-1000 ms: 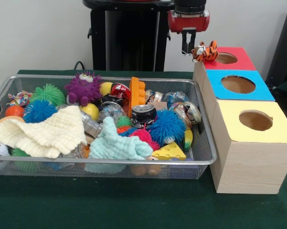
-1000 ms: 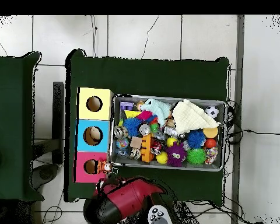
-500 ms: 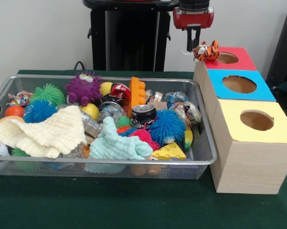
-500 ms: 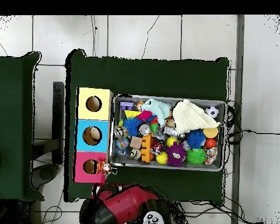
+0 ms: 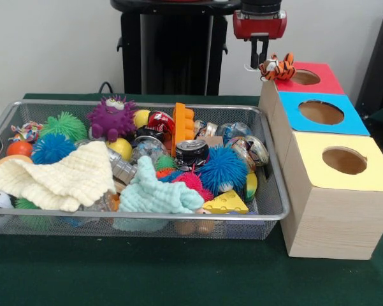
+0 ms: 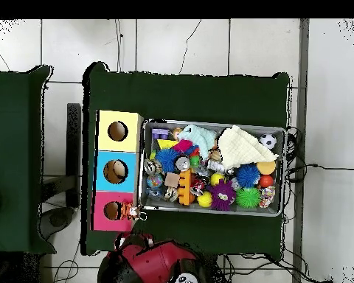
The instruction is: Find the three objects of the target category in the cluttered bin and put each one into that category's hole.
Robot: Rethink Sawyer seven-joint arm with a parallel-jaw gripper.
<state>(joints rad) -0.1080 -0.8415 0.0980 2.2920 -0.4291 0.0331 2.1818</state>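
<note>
A small toy tiger (image 5: 276,65) is being seen at the edge of the red-topped box (image 5: 318,81), right beside that box's round hole (image 5: 305,77) but not down in it. The gripper (image 5: 259,53) is being held just above and behind the tiger, and it cannot be told if the tiger is being pinched or if the jaws are being held apart. In the overhead view the tiger (image 6: 131,212) is being shown at the corner of the red box, between the hole and the wire basket (image 6: 212,212). So one soft animal is being brought to its hole, but the drop is not being finished yet. The basket (image 5: 271,213) is being left very full: a purple fuzzy monster (image 5: 111,116), spiky balls in blue (image 5: 222,169) and green (image 5: 64,125), a drink can (image 5: 191,153), an orange block (image 5: 183,127), a cheese wedge toy (image 5: 225,203) and two cloths (image 5: 57,176) are being kept in it. Something is being glimpsed inside the blue box's hole (image 6: 116,172) from above, but what it is cannot be told. More of the same kind of toy are probably still being waited for in the basket.
</note>
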